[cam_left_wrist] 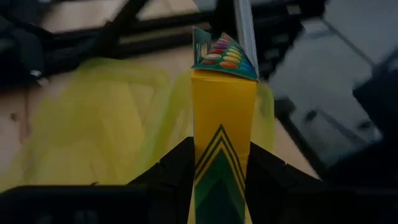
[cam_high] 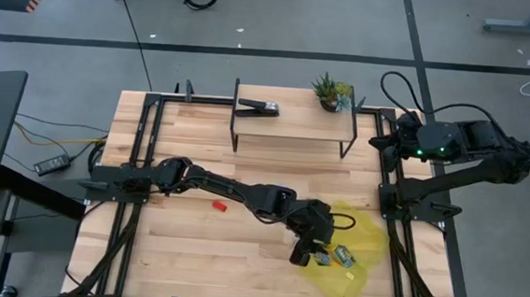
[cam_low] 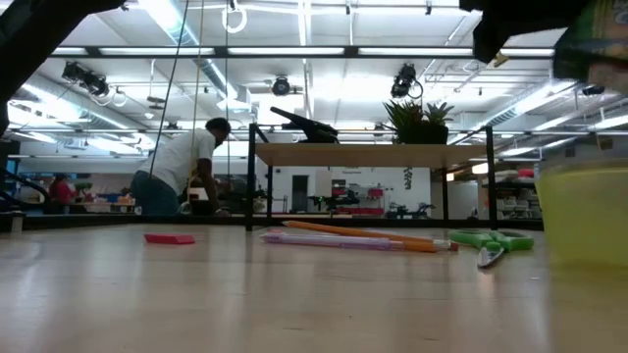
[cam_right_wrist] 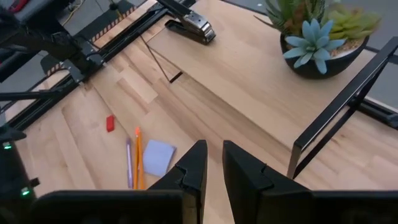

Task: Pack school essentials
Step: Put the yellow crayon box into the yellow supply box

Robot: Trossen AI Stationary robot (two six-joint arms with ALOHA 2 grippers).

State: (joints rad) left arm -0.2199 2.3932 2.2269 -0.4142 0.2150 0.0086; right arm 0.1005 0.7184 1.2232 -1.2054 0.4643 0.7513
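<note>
Left gripper [cam_high: 306,254], at about 5 o'clock on the table [cam_high: 192,256], with jaws clenched on the yellow-green crayon box [cam_left_wrist: 222,134], held upright with its flap open, above the yellow translucent pouch [cam_high: 356,244]. Near 9 o'clock of the gripper, the small red piece [cam_high: 219,203] lies flat. In the low view, orange pencil [cam_low: 368,234] and pink pencil [cam_low: 339,240] lie side by side, the green-handled scissors [cam_low: 496,241] just beside their tips; in the right wrist view, the pale blue notepad [cam_right_wrist: 158,156] lies just beside the pencils. Right gripper [cam_right_wrist: 212,163], toward 2 o'clock, jaws nearly together, grasping nothing. At 12 o'clock, a raised shelf [cam_high: 295,124] carries a black stapler [cam_high: 258,107] and a potted succulent [cam_high: 331,92].
</note>
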